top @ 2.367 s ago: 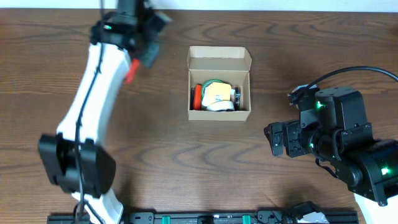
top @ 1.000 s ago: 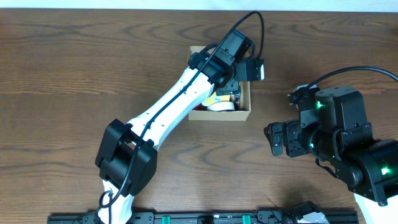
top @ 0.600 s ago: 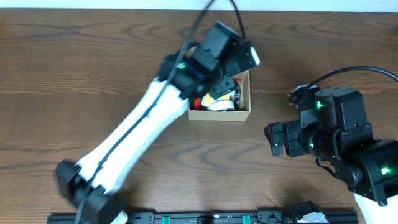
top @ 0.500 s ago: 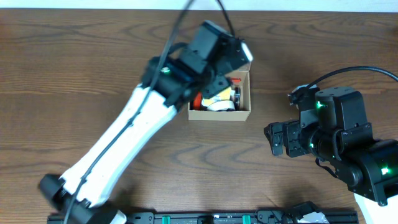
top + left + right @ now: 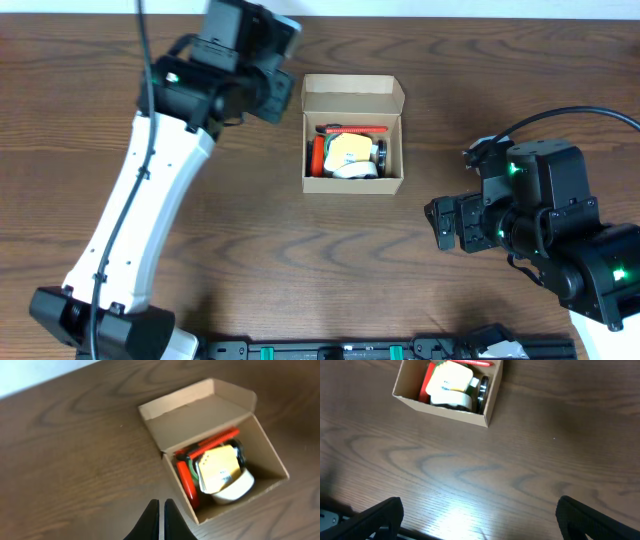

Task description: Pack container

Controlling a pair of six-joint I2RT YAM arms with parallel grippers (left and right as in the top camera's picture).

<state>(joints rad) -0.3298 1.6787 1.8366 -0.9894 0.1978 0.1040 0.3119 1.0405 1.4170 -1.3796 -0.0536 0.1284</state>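
Observation:
The open tan cardboard container (image 5: 352,185) stands mid-table with its lid flap folded back. It holds a red tape roll (image 5: 317,155), a white roll, a yellow pad, a dark roll (image 5: 381,152) and a thin red item (image 5: 352,130) along the back. In the left wrist view the container (image 5: 200,417) lies up and to the right of my left gripper (image 5: 160,510), which is shut and empty. In the overhead view the left gripper (image 5: 262,85) is left of the box. My right gripper (image 5: 480,515) is wide open and empty, right of and nearer than the container (image 5: 445,412).
The brown wooden table (image 5: 250,250) surrounds the box. The left arm (image 5: 140,220) runs from the front left edge up to the back. A black rail (image 5: 330,350) lines the front edge.
My left arm was over the box and has pulled back to the left, shut and empty. The thin red item it carried now lies in the box. The right arm has not moved.

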